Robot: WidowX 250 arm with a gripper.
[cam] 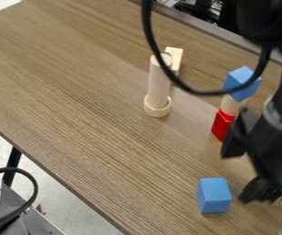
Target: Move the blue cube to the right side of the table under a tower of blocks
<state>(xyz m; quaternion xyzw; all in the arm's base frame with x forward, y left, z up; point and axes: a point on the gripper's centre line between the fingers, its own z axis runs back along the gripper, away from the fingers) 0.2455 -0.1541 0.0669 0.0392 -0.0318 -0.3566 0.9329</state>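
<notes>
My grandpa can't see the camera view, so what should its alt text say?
A black robot gripper hangs open beside a blue cube on a brown table. Near them stands a tower: red block, pale round piece, blue block on top. Farther off is a pale wooden cylinder with a ring at its foot.

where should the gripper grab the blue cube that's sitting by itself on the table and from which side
Probably by two opposite upright faces, coming down from above: the blue cube sits flat on the table, its top uncovered and no other block against its sides.
</notes>
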